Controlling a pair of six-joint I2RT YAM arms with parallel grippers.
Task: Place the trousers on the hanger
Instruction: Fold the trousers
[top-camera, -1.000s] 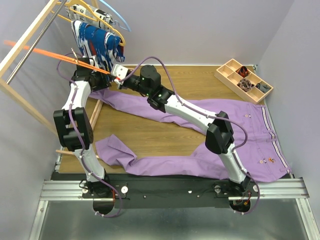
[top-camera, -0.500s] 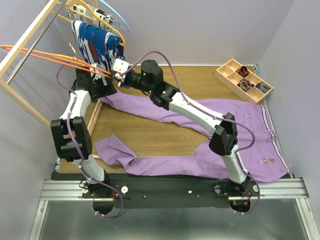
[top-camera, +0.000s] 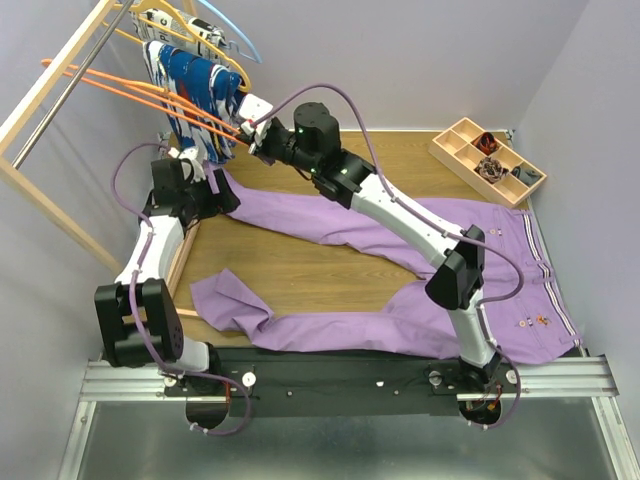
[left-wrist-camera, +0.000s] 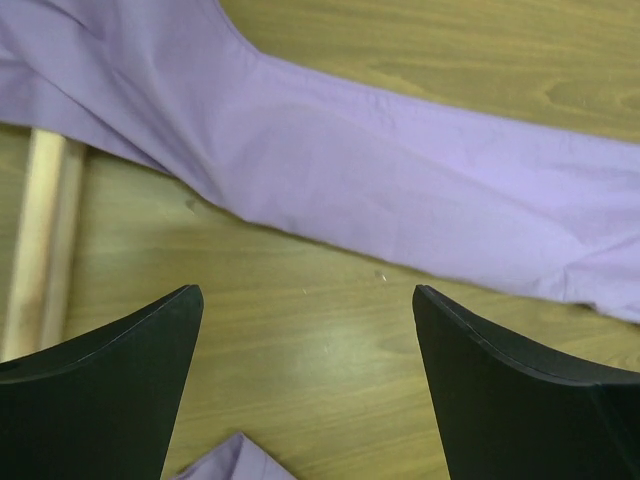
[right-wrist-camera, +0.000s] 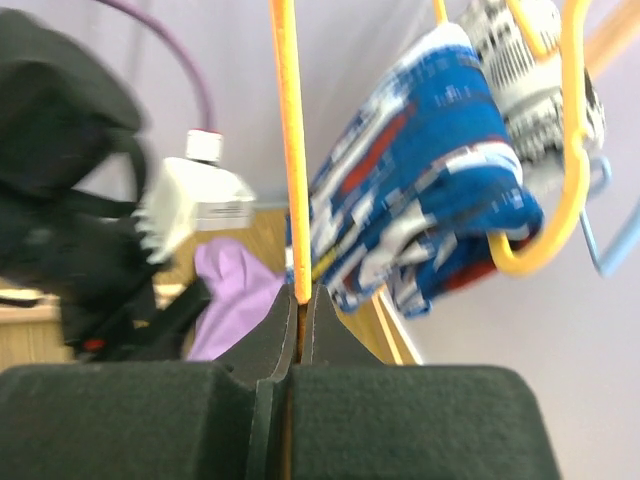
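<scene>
Right pincer pinches hanger; compartment tray holds dark trinkets.

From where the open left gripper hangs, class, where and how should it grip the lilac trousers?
Best pinch the upper leg of the lilac trousers near its cuff, from above: the cloth lies flat on the table, close by the left gripper.

I read the trousers as soft matt lilac cloth, lightly creased. The hanger: thin smooth orange plastic, slight gloss. The bench: wood grain, satin sheen. The rack rail: pale bare wood, matt. The fingers of the left hand: smooth matt black, plastic-looking. The patterned garment: printed matt cloth.
</scene>
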